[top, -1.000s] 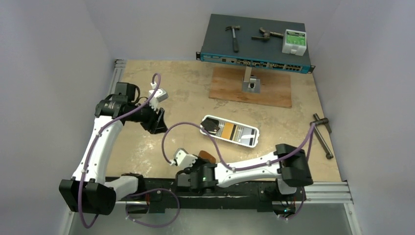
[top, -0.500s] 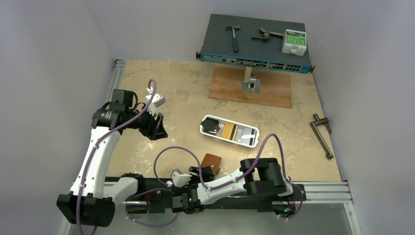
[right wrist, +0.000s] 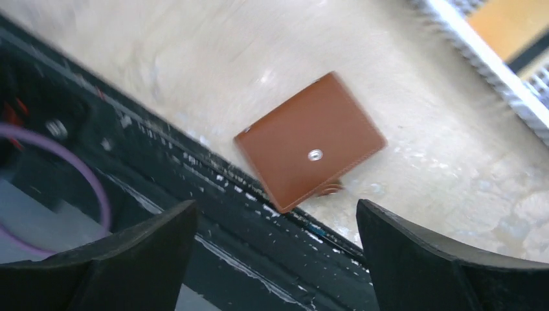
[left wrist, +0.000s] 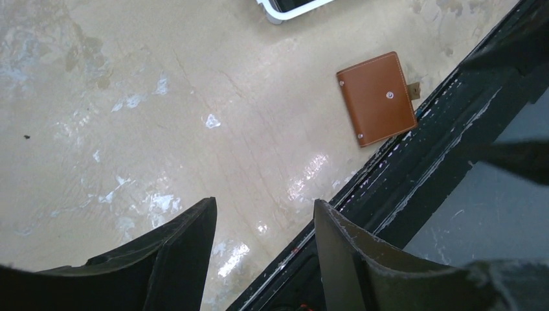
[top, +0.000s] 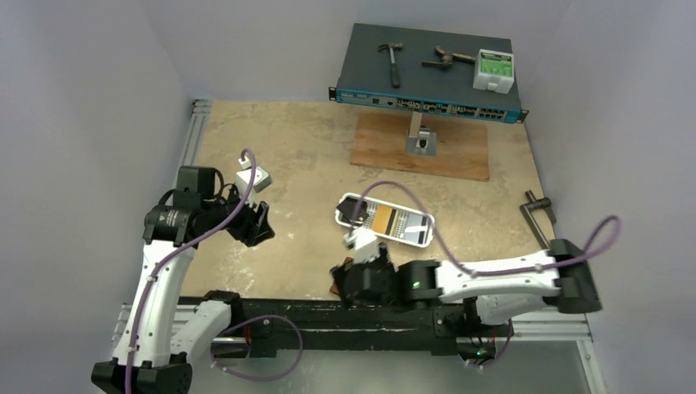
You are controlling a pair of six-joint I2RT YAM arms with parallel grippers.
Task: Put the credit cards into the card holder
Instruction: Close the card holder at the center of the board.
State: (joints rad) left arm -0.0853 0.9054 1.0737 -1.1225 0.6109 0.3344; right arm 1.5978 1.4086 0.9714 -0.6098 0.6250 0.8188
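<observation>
The card holder lies beneath the right hand (fingers spread wide).

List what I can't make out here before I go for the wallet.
Wallet: shut, so its pockets are unseen in both wrist views; in the top view the right arm covers most of it.
Cards in the tray: top view too small to count; left wrist view cuts the tray off; right wrist view blurs it.
</observation>
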